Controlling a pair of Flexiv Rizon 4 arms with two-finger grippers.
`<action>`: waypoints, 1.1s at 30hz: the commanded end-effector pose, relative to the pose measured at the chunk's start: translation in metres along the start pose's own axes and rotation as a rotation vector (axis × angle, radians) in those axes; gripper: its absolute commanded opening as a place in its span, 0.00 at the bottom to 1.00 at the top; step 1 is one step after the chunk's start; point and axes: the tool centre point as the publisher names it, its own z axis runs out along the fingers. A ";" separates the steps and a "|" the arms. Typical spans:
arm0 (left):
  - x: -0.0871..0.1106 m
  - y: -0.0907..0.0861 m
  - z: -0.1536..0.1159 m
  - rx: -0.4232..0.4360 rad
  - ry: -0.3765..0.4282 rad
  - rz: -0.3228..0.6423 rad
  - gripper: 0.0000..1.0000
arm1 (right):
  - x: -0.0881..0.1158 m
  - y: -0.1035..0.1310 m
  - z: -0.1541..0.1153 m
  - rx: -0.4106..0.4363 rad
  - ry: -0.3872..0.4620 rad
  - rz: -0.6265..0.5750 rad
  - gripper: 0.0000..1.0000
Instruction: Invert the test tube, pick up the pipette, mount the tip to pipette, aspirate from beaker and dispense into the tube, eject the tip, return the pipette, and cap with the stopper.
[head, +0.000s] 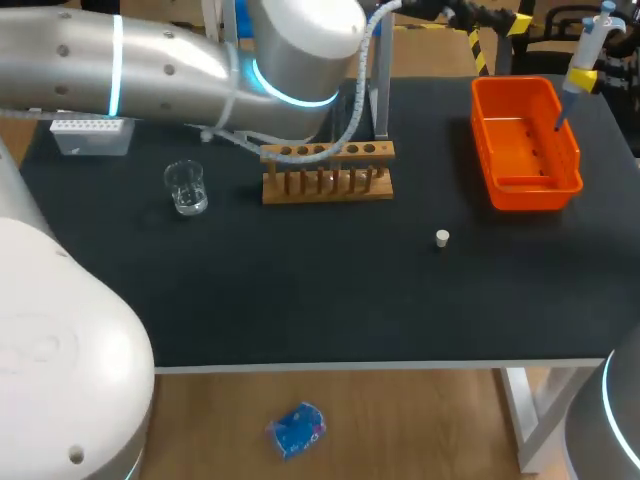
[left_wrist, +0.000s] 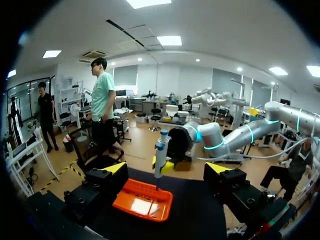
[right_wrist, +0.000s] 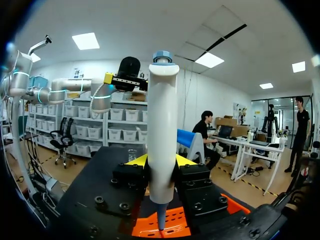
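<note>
The beaker (head: 186, 187) stands at 9 o'clock on the tabletop (head: 300, 290), the rack (head: 327, 170) at 12, and the stopper (head: 442, 237) lies loose right of centre. All are judged within reach for coming steps. The left claw (left_wrist: 166, 170) is spread and empty, facing the orange tray (head: 525, 140). The right claw (right_wrist: 161, 161) clamps the pipette (right_wrist: 162, 130) above that tray at 2 o'clock, apparently clear of it. The pipette's long axis is vertical, nozzle down and plunger up, which suits tip mounting.

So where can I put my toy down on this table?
The front of the table is bare, nearer than the beaker, wooden rack and little white stopper. There's a gap between rack and orange tray too. The back is crowded.
</note>
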 end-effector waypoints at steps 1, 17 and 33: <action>0.001 0.002 -0.011 0.004 0.005 0.000 1.00 | -0.001 0.001 0.000 0.001 0.003 0.000 0.00; 0.025 0.003 -0.040 0.107 0.063 0.039 1.00 | 0.024 0.008 0.011 -0.045 0.038 0.031 0.00; 0.095 0.065 -0.125 0.209 -0.073 0.094 1.00 | 0.132 0.027 0.081 -0.086 0.225 0.046 0.00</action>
